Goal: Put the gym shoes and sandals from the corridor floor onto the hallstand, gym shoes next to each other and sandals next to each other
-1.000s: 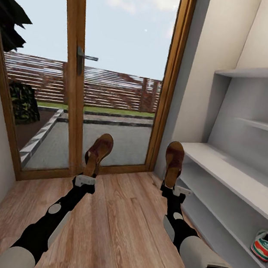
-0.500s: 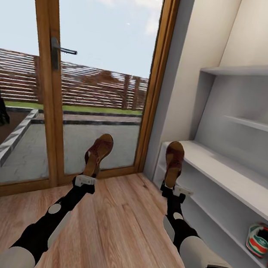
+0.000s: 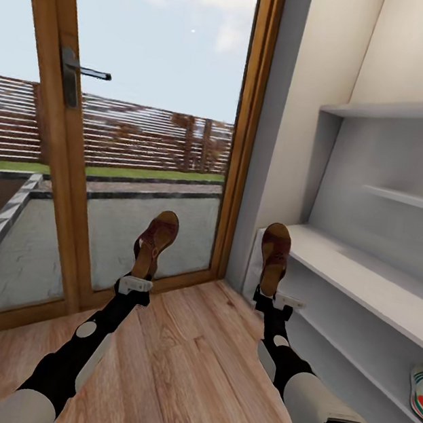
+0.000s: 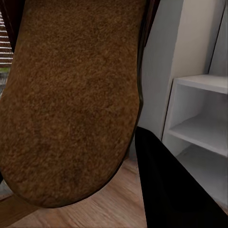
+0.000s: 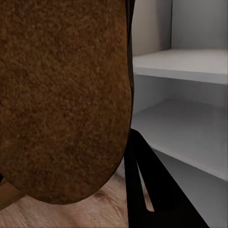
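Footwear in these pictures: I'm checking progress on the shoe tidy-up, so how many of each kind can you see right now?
Brown sandals: 2, one held up in the left gripper and one in the right gripper.
Gym shoes: 1, partly cut off at the picture's edge, on the hallstand's lower shelf.
Total: 3

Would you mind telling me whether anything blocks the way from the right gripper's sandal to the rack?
Nothing visible does. The sandal in the right gripper hangs just before the rack's far left end, with open air between them; its top shelf is bare there.
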Available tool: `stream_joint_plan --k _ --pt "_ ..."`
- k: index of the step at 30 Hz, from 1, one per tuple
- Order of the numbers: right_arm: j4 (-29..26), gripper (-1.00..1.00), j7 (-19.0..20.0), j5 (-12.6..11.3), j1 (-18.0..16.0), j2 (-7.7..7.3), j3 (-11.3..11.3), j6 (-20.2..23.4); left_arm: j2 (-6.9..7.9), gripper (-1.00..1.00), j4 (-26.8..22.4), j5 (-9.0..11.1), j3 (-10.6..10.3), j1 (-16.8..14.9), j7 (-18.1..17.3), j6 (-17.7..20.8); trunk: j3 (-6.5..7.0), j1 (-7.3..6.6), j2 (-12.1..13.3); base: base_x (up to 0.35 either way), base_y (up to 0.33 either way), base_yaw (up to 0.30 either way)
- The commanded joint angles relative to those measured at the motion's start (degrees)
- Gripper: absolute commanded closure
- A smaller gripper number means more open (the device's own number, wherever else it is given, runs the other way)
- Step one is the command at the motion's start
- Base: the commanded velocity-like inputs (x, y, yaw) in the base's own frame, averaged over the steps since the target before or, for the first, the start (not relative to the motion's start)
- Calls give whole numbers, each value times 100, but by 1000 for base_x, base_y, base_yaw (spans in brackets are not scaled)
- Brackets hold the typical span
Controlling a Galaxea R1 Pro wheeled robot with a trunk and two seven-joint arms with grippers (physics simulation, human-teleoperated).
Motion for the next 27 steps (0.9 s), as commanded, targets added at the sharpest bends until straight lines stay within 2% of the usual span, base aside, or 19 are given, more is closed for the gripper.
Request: stream_joint_plan --k 1,9,27 --pt "5 100 16 -44 -6 3 -3 -22 1 100 1 29 2 -2 -26 -8 -6 1 -2 251 145 -257" --pt "5 100 16 -44 -6 3 -3 -22 1 100 1 29 2 -2 -26 -8 -6 1 -2 135 46 -268" --pt "13 100 16 -52 -6 3 -3 -22 1 100 1 29 2 -2 -26 -8 -6 1 -2 5 6 -272"
